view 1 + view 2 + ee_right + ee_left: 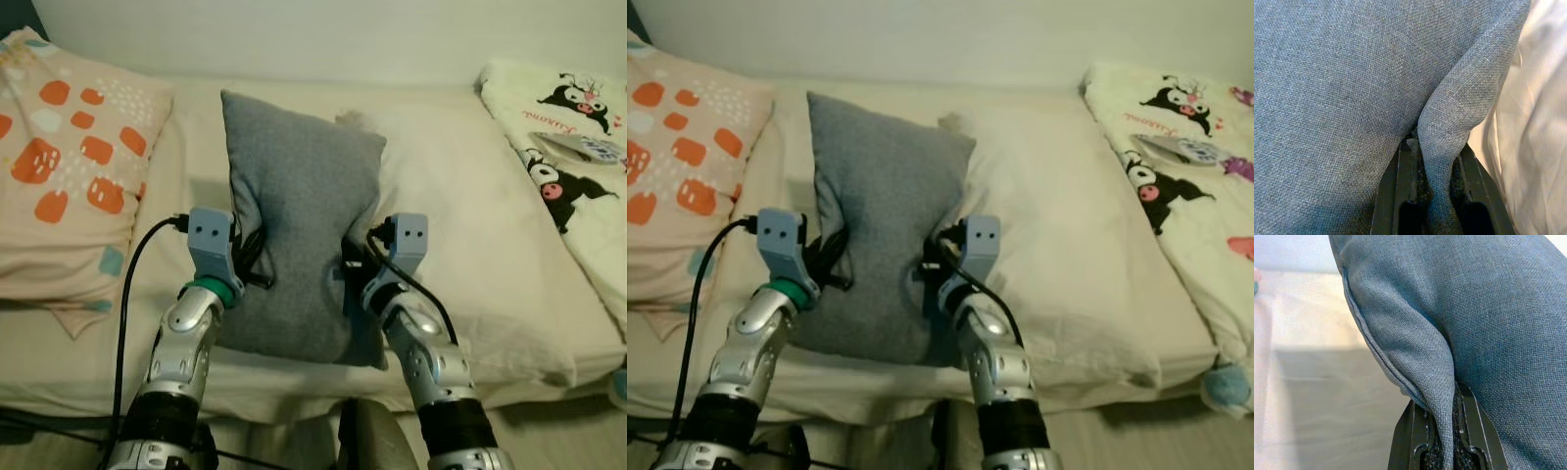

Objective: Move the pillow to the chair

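L end effector (247,257) & R end effector (351,266) each pinch grey pillow (299,230) edges; pillow long axis runs away from robot, held above bed (470,196).

1. The grey pillow (299,230) is held above the middle of the bed (460,206); the left gripper (1447,431) and right gripper (1437,191) are each clamped on a fold of its side edges.
2. At 9 to 10 o'clock, the orange-patterned pillow (69,166) blocks the left side.
3. At 2 o'clock, the cartoon-print blanket (568,147) covers the right edge.
4. Between pillow and blanket, at 1 to 3 o'clock, a plain cream pillow fills the space.
5. At 12 o'clock, the wall (294,39) closes off the far side.
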`<state>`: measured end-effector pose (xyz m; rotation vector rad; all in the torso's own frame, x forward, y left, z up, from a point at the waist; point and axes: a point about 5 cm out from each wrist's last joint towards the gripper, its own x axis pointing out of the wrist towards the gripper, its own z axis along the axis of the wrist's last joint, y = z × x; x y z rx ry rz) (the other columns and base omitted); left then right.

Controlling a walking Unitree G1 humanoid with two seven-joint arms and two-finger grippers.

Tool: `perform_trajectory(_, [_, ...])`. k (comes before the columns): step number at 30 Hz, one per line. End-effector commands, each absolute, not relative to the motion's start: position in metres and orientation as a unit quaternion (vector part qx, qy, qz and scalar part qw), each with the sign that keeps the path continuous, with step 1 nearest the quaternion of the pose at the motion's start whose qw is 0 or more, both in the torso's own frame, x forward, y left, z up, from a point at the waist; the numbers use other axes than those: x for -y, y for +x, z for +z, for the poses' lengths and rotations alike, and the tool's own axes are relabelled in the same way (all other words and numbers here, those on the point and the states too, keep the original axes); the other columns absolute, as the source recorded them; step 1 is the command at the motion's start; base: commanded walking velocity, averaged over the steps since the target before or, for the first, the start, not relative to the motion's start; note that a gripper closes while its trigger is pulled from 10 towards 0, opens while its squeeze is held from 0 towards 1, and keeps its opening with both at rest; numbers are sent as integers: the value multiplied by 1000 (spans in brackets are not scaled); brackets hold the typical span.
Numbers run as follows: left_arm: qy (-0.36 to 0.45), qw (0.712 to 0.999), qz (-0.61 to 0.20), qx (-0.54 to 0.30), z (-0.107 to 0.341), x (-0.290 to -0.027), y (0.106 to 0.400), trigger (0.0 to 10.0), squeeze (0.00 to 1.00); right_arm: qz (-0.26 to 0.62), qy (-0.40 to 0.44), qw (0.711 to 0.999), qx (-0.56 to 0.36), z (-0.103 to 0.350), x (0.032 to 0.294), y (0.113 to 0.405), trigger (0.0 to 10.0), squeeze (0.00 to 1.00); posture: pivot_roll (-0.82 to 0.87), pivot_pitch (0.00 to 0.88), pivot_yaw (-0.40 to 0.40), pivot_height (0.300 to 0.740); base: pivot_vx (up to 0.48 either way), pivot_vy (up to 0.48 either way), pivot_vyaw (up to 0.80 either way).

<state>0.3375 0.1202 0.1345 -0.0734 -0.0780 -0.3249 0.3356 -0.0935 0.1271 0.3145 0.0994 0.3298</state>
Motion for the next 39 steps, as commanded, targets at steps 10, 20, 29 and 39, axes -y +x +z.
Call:
perform_trajectory(10, [-29, 981, -183, 56, 141, -106, 339, 10000, 0, 189, 153, 969, -33, 136, 77, 338, 10000, 0, -24, 0, -12, 670, 0, 0, 0])
perform_trajectory(20, [-30, 981, -183, 54, 139, -106, 337, 10000, 0, 190, 155, 969, -36, 134, 76, 337, 10000, 0, -20, 0, -16, 690, 0, 0, 0])
perform_trajectory(29, [-28, 980, -188, 51, 137, -103, 335, 10000, 0, 189, 158, 969, -37, 133, 76, 337, 10000, 0, -22, 0, -9, 715, 0, 0, 0])
perform_trajectory(39, [-27, 980, -189, 50, 136, -103, 336, 10000, 0, 189, 160, 968, -37, 133, 76, 337, 10000, 0, -21, 0, -14, 740, 0, 0, 0])
